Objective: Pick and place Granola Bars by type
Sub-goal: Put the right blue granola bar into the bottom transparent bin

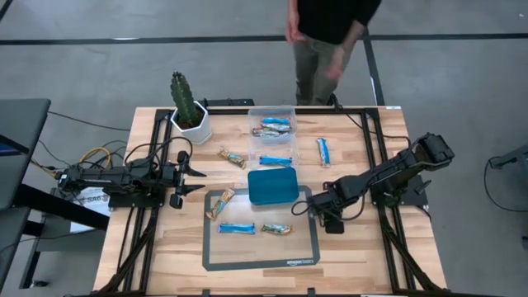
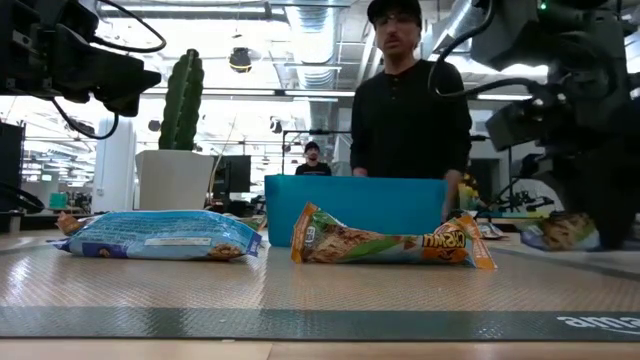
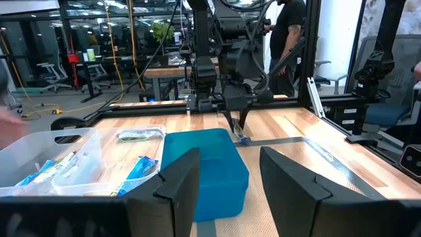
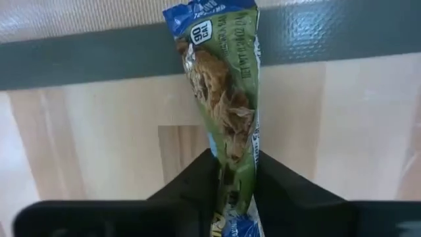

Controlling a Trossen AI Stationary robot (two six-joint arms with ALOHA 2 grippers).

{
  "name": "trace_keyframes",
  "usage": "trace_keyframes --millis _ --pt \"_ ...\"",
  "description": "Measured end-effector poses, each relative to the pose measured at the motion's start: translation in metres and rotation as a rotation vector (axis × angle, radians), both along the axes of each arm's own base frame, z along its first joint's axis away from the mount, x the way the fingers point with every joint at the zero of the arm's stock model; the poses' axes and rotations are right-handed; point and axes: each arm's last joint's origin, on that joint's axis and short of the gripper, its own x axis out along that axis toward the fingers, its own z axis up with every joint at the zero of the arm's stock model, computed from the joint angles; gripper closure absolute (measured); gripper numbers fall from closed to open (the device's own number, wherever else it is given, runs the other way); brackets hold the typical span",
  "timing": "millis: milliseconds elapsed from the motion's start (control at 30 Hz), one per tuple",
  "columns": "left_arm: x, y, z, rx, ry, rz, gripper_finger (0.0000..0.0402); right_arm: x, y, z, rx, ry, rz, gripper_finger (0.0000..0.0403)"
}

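Granola bars lie scattered: a blue one [image 1: 237, 228] and a tan-green one [image 1: 276, 229] flat on the grey mat [image 1: 216, 256], a tan one [image 1: 220, 203] at the mat's left edge, and others [image 1: 275, 161] on the wood behind the teal tray [image 1: 272, 186]. Several more sit in the clear box [image 1: 272, 124]. My right gripper [image 1: 299, 208] is at the mat's right edge beside the tray, shut on a blue-and-green bar [image 4: 220, 85]. My left gripper [image 1: 198, 181] is open and hovers left of the tray, holding nothing. My right gripper pinches the blue-and-green bar between its two fingers at one end [image 4: 231, 172]. The bar runs on forward along the fingers, its free end [image 4: 210, 26] over the mat's border. The fingers point almost straight down. Whether the free end touches the mat cannot be told.
A potted cactus [image 1: 188, 107] stands at the far left of the table. A person [image 1: 326, 41] stands just beyond the far edge, a hand near the clear box. Black frame rails [image 1: 371, 148] run along the table's sides. Bare wood lies at the near right.
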Motion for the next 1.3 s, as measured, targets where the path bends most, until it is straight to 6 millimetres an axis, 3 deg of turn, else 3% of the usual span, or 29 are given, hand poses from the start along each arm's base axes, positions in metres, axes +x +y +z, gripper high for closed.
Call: trace_keyframes --millis 167,433,600,733,967,1133,1300 --pt "0.000 0.000 0.000 0.000 0.000 0.000 0.0249 0.000 -0.004 0.010 0.020 -0.046 -0.055 0.0345" --pt "0.000 0.000 0.000 0.000 0.000 0.000 0.0249 0.003 -0.017 0.036 0.083 -0.202 -0.218 0.0347" --pt "0.000 0.000 0.000 0.000 0.000 0.000 0.0249 0.012 -0.034 0.062 0.081 -0.401 -0.366 0.0347" --pt "0.000 0.000 0.000 0.000 0.000 0.000 0.0249 0.024 -0.056 0.094 -0.003 -0.558 -0.433 0.0347" --pt "0.000 0.000 0.000 0.000 0.000 0.000 0.0249 0.061 -0.100 0.133 -0.188 -0.629 -0.357 0.0347" --pt "0.000 0.000 0.000 0.000 0.000 0.000 0.0249 0.100 -0.132 0.138 -0.287 -0.530 -0.257 0.0347" --pt "0.000 0.000 0.000 0.000 0.000 0.000 0.0249 0.139 -0.159 0.126 -0.330 -0.414 -0.172 0.0347"
